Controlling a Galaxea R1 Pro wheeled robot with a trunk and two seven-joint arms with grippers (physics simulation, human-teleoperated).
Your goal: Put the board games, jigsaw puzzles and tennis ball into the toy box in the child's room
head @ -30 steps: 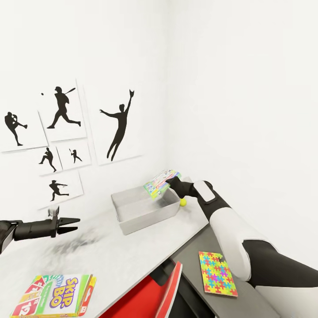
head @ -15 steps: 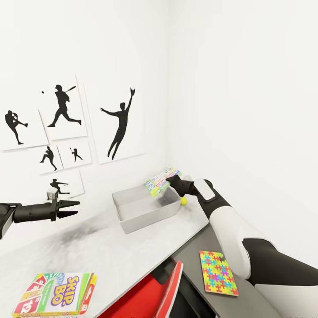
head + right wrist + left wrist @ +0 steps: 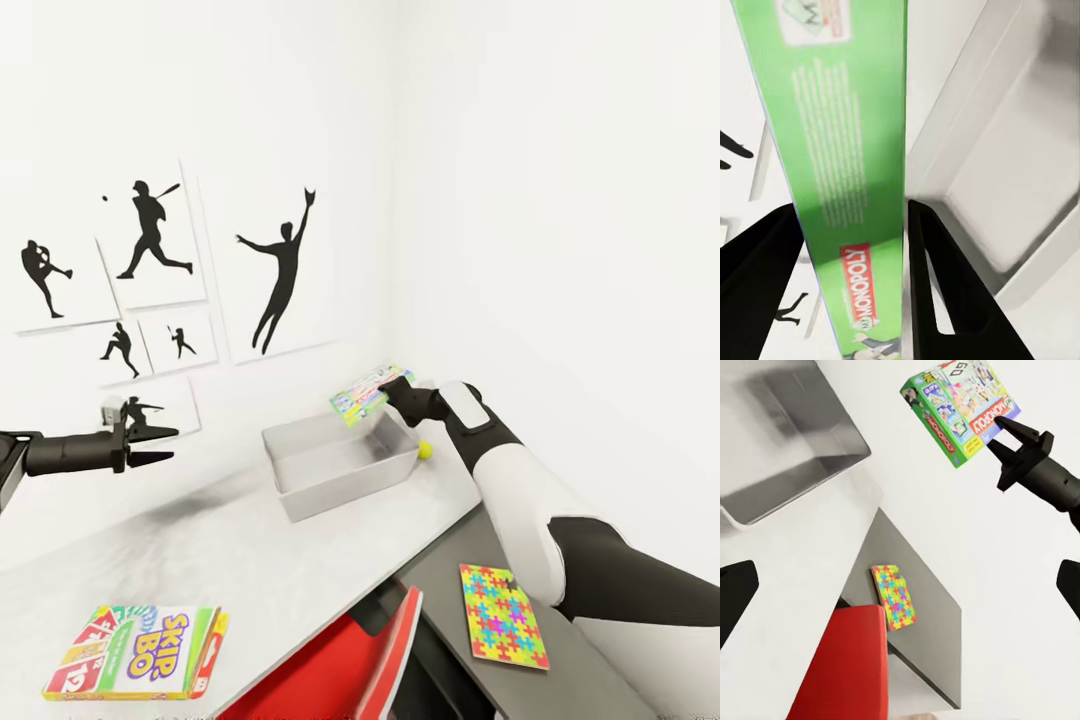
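The right gripper (image 3: 392,392) is clamped on a green-edged Monopoly board game (image 3: 370,393), which is held tilted in the air above the far corner of the toy box (image 3: 340,466). In the right wrist view the game (image 3: 840,187) is seen pinched between the two black fingers (image 3: 945,285). A tennis ball (image 3: 425,450) is seen on the table (image 3: 250,560) just beside the toy box. The left gripper (image 3: 150,445) is held well apart from the toy box with fingers spread, apparently empty. A Skip-Bo board game (image 3: 140,652) and a jigsaw puzzle (image 3: 503,629) lie nearer than the toy box, on either side of a red chair (image 3: 340,670).
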